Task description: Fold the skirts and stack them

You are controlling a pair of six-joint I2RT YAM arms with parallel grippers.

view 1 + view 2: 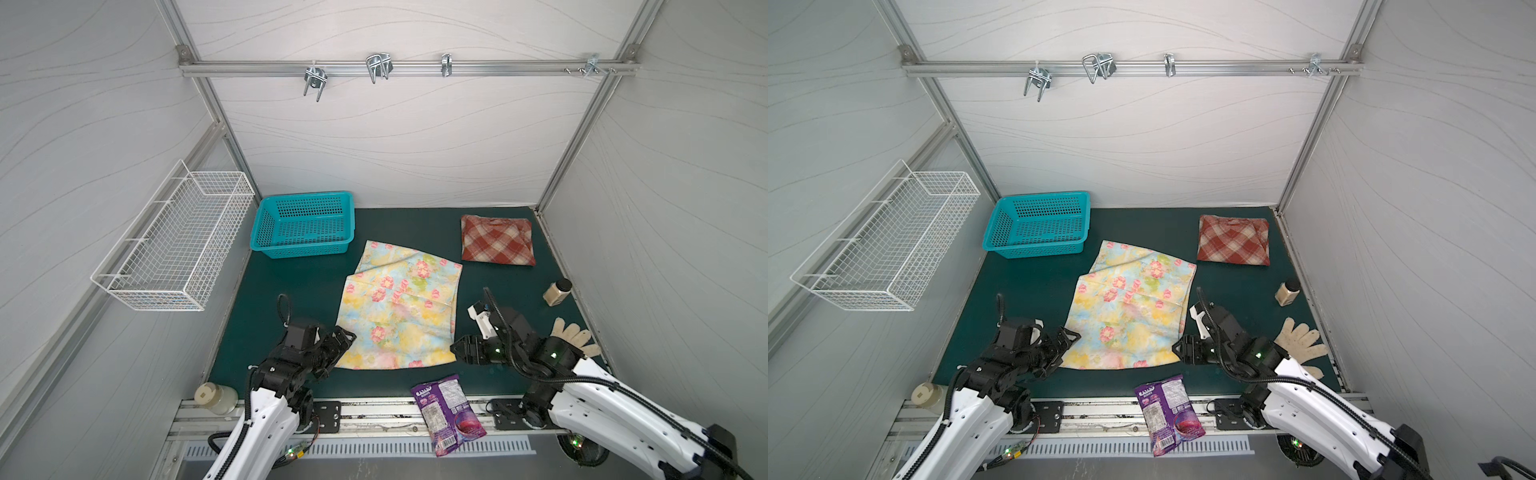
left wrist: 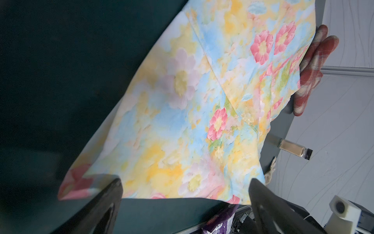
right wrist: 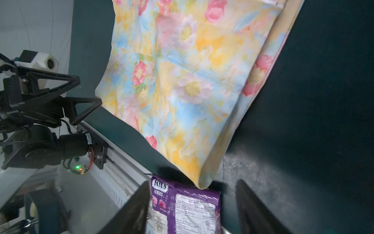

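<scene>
Pastel yellow-blue floral cloth skirt [image 1: 399,307], partly folded, centre of dark green mat [image 1: 291,291]; left gripper [image 1: 343,345] and right gripper [image 1: 456,351] at its near corners, jaws apart, holding nothing; folded rust-red plaid skirt [image 1: 496,241] at back right.

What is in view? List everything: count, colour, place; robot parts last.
floral skirt: 1, pastel yellow-blue with pink flowers, mat centre
plaid skirt: 1, rust-red and cream, folded, far right of mat
plastic basket: 1, teal, far left of mat
wire basket: 1, white, left wall
spice jar: 1, clear with black cap, right of mat
glove: 1, cream, near-right corner
snack bag: 1, purple, near edge
lidded jar: 1, pale, near-left corner
hooks: 4, silver, back rail
mat: 1, dark green, tabletop
left claw: 1, black, open, at floral skirt's near-left corner
right claw: 1, black, open, at floral skirt's near-right corner
</scene>
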